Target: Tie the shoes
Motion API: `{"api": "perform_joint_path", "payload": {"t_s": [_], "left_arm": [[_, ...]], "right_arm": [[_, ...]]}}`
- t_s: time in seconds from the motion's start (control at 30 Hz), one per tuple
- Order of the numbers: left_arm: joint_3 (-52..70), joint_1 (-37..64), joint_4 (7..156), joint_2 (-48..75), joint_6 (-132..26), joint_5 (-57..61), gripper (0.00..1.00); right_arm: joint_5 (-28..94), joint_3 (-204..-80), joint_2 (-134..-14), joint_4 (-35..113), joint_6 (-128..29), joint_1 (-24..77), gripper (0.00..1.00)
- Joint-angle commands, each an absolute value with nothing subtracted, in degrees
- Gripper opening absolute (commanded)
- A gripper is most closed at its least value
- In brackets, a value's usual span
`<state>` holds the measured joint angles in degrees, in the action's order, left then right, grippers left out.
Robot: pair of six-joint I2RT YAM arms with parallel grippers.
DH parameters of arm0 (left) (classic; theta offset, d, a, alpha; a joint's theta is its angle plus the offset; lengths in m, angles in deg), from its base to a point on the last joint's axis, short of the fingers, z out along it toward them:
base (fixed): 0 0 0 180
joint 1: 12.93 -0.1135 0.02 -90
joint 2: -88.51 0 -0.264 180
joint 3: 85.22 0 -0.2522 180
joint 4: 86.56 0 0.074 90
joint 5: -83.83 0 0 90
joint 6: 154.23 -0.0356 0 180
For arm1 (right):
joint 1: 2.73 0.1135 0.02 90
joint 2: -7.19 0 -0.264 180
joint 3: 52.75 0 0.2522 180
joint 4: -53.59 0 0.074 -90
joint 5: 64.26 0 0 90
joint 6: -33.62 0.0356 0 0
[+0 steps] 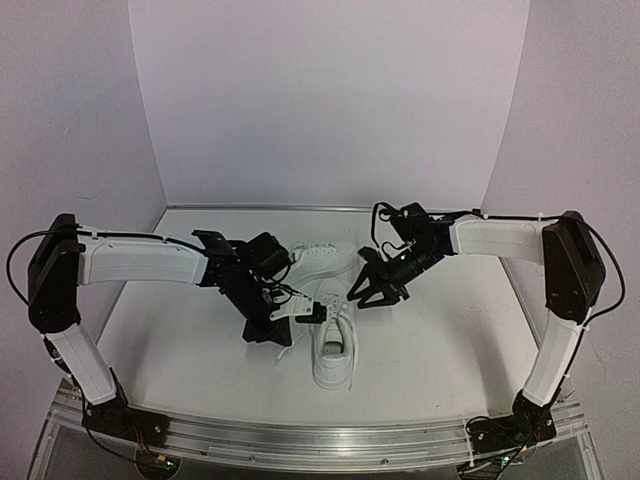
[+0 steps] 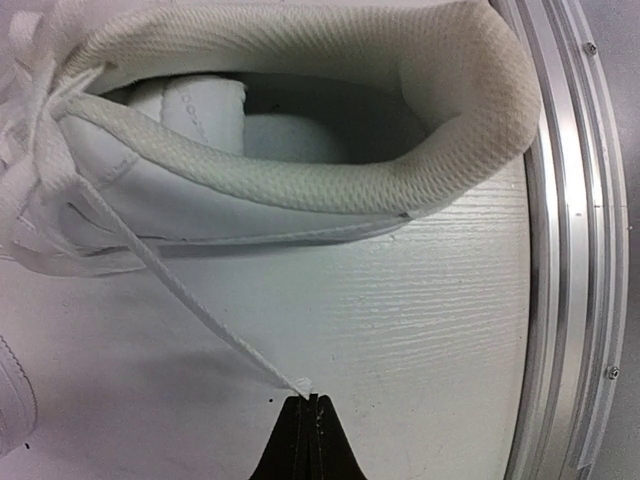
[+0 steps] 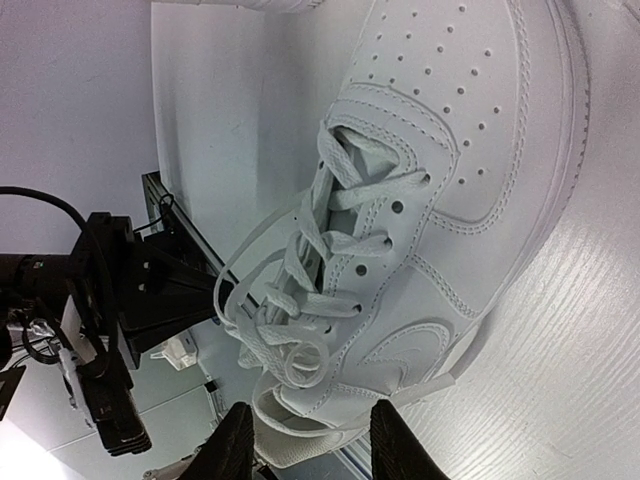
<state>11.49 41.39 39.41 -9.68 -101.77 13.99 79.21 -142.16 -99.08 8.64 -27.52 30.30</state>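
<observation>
Locating shoes first: near shoe [image 1: 335,350] mid-table, heel toward the arm bases. Far shoe [image 1: 322,258] just behind it, crosswise as far as I can tell. Near one's laces untied. (Ana)

Grippers? (Ben)

Left gripper [image 2: 308,402] clenched on the very tip of one lace [image 2: 200,305]. That lace runs from the eyelets out over the table [image 2: 420,330], alongside the shoe. Right gripper [image 3: 310,445] spread, hovering over the lacing, nothing between its fingers that I can see. (Ana)

Step, by your reading? (Ben)

Likely drawing that end clear so the right can take the other one. To do it well:
- The hold is on the tip only, so pull gently and along the lace, or it slips free.
- Tension should be low enough that the shoe doesn't drag.
- The right should take a single strand from the loose loops [image 3: 285,350] near the tongue, not two at once. They overlap there, and I can't tell which strand is the free end. (Ana)

Count. (Ben)

Shoes, two. Grippers, two. Lace ends in a grip, one. Knots, none visible on the near shoe. Far shoe's lacing too small to judge. (Ana)
</observation>
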Motion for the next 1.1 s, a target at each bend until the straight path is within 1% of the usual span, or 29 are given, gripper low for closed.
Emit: {"api": "perform_joint_path", "payload": {"t_s": [0.0,0.27,0.53,0.67,0.73,0.83,0.93,1.07], "left_arm": [[13.09,42.34,36.32,-6.71,-100.9,13.73,0.0],[17.12,45.71,32.12,-5.35,-100.77,11.84,0.0],[19.17,45.96,33.9,-4.36,-98.87,10.69,0.0],[19.44,44.37,38.14,-1.12,-94.9,11.05,0.15],[19.24,40.64,42.03,1.96,-91.69,14.41,0.27],[19.05,33.21,47.65,4.62,-86.81,17.7,0.42],[18.73,29.42,53.11,4.28,-84.8,18.4,0.48],[15.63,26.13,57.67,-0.59,-81.77,23.13,0.5]], "right_arm": [[80.03,-144.93,-98.37,8.33,-28.54,30.08,0.37],[80.5,-146.24,-100.17,8.37,-28.87,30.05,0.37],[81.58,-147.4,-102.06,8.3,-29.54,30.22,0.37],[82.06,-147.4,-102.4,8.2,-29.82,30.33,0.36],[82.21,-147.12,-102.51,8.14,-29.93,30.38,0.36],[82.23,-146.76,-102.65,8.04,-29.95,30.4,0.36],[81.85,-146.91,-103.04,8.02,-29.82,30.51,0.36],[81.67,-147.55,-103.81,8.01,-29.55,30.68,0.36]]}}
